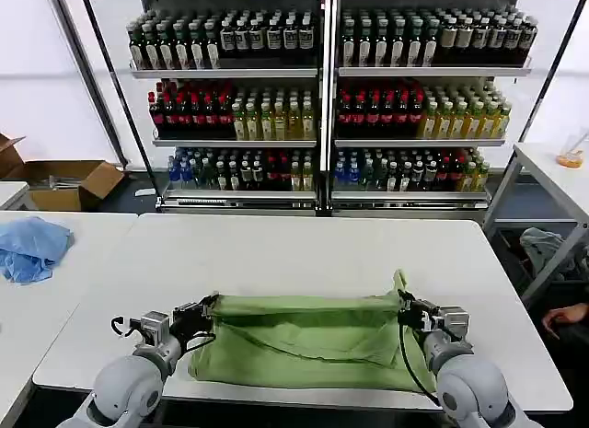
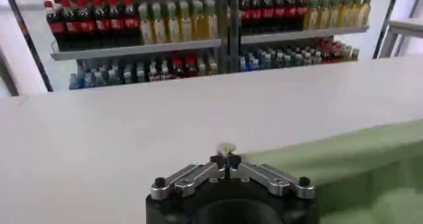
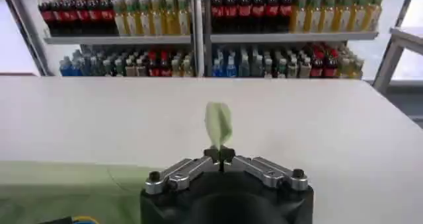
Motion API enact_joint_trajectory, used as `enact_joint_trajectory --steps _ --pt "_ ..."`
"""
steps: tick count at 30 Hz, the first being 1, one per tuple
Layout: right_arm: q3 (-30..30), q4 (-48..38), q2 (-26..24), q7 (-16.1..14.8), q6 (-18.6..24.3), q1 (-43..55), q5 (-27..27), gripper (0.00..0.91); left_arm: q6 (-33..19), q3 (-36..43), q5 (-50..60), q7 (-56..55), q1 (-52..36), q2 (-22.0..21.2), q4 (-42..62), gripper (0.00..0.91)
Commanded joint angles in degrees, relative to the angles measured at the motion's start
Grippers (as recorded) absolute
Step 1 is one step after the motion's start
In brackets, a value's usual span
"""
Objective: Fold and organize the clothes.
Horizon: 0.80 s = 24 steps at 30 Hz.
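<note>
Head view: green shirt (image 1: 308, 341) lies partly on the white table (image 1: 313, 253) along the near edge, stretched sideways between both arms, top layer folded over, with a fold edge running across its front. Left gripper (image 1: 204, 310) sits at the shirt's left upper corner, right gripper (image 1: 406, 308) at the right upper corner, where a small tip of fabric sticks up. Both grippers touch the cloth; finger gap is hard to read from here. This view alone also gives the surroundings: light blue cloth (image 1: 32, 247) on a separate table at far left, well apart from the shirt, a cardboard box (image 1: 69, 181) behind it, and drink shelves (image 1: 322, 97) across the back.

Left wrist view: left gripper (image 2: 227, 160) with fingertips pressed together, pinching a small bit of pale green fabric that pokes out just past the tips. The shirt (image 2: 350, 166) spreads away to one side over the table (image 2: 132, 133). This confirms the pinch that the head view leaves unclear.

Right wrist view: right gripper (image 3: 220, 156) likewise clamped tight, no gap between the tips. A leaf-shaped flap of shirt (image 3: 219, 124) stands upright above the tips, the same tip seen in the head view. The rest of the shirt stretches to one side, its held edge lifted off the table (image 3: 317, 119).
</note>
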Motion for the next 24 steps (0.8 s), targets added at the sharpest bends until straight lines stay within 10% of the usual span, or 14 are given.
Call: enact_joint_trajectory --steps 1,24 --pt "-0.8 -1.6 2.2 -0.1 0.0 -2.4 -2.2 0.907 -2.5 0.2 5.4 0.0 0.5 -1.3 1.3 0.907" --pt "7.0 4.4 2.6 -3.6 2.0 -13.2 -7.0 0.907 -9.9 -1.3 17.1 -10.6 13.8 -17.8 -3.9 0.907"
